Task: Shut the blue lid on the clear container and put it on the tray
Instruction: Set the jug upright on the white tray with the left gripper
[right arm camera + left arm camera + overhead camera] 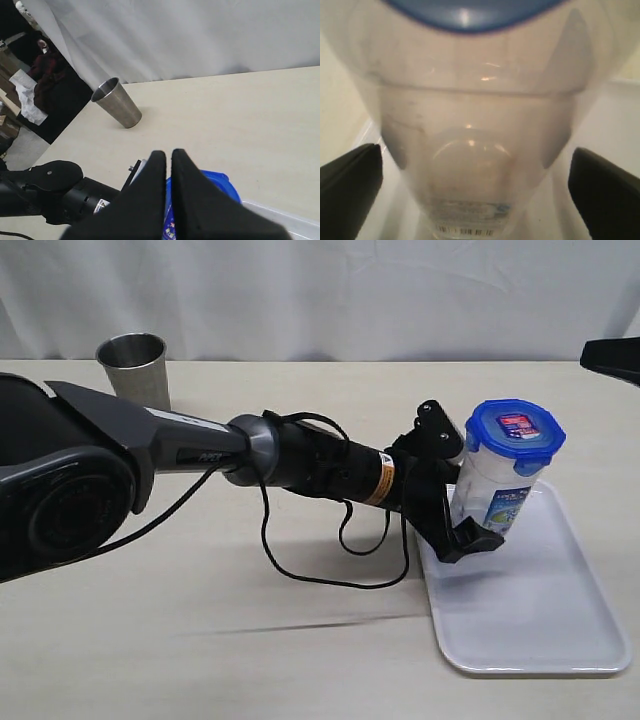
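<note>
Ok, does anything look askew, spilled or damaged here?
Nothing clearly wrong. The clear container stands on the tray, near the rim on the left arm's side, blue lid on top, between the open left pincer's fingers. It seems to lean slightly, perhaps only camera angle. No spill or damage shows.
</note>
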`<state>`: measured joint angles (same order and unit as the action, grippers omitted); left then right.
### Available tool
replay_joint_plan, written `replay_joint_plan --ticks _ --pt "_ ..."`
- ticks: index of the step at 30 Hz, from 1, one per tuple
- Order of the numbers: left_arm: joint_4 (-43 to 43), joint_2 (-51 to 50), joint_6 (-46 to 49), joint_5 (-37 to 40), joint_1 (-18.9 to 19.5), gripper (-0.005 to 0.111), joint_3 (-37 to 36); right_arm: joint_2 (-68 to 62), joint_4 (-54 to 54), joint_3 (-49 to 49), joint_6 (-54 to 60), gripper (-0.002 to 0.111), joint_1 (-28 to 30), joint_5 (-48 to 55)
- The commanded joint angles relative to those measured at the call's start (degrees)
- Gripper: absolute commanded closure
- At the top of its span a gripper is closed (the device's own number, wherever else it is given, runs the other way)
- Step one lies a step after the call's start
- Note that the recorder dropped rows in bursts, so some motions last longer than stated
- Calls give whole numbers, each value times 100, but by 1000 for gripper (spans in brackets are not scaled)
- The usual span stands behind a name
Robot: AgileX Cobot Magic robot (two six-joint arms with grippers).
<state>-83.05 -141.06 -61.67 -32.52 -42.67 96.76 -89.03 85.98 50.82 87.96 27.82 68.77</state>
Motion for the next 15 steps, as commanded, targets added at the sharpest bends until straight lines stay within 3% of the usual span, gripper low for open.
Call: replay_joint_plan --ticks 1,15 --pt "-109 143 -156 -79 48 2 -4 38 27 -31 117 104 2 119" --pt "-1690 591 -1709 -20 424 2 -4 38 4 -31 141 104 2 119"
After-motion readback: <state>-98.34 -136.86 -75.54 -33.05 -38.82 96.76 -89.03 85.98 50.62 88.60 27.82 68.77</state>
